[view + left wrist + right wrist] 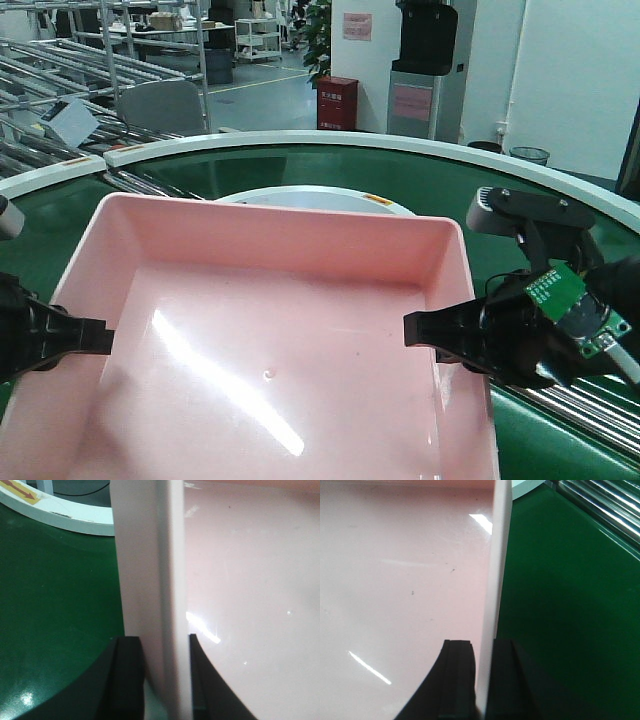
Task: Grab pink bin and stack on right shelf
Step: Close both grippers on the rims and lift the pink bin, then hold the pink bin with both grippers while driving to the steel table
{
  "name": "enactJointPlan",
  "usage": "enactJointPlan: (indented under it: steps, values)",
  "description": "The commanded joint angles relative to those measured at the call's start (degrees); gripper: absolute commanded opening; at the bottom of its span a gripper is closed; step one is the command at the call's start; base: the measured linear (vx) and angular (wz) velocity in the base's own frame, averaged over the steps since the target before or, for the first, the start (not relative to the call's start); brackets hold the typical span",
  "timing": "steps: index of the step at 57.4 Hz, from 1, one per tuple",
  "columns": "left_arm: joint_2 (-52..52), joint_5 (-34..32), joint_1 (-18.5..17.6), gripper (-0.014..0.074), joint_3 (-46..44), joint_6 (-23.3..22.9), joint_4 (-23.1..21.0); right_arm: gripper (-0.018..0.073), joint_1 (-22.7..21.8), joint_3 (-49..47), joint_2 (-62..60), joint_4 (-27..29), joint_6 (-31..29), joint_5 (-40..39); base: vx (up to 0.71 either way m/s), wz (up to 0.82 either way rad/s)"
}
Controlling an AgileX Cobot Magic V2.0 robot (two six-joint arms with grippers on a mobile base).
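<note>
The pink bin (270, 330) fills the lower middle of the front view, over the green curved belt (400, 175). My left gripper (98, 340) is shut on its left wall; in the left wrist view the jaws (165, 641) straddle that wall, with the bin's inside (250, 580) to the right. My right gripper (420, 328) is shut on its right wall; in the right wrist view the jaws (484, 642) pinch the thin rim, with the bin's floor (395, 580) to the left. The bin is empty. The right shelf is out of view.
The white rim (300, 140) of the belt curves behind the bin. Metal roller rails run at far left (40, 80) and lower right (590, 410). A red box (337, 102) and a grey cabinet (425, 70) stand beyond.
</note>
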Motion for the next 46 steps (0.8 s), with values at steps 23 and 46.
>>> enactJointPlan:
  steps: [23,46]
  values:
    - [-2.0,-4.9,0.3,-0.0002,-1.9,-0.3,-1.7,-0.0008,-0.6,-1.8,-1.9,-4.5,-0.6,-2.3,-0.03,-0.01]
    - [-2.0,-4.9,0.3,-0.0002,-1.9,-0.3,-1.7,-0.0008,-0.6,-1.8,-1.9,-4.5,-0.6,-2.3,-0.19,-0.19]
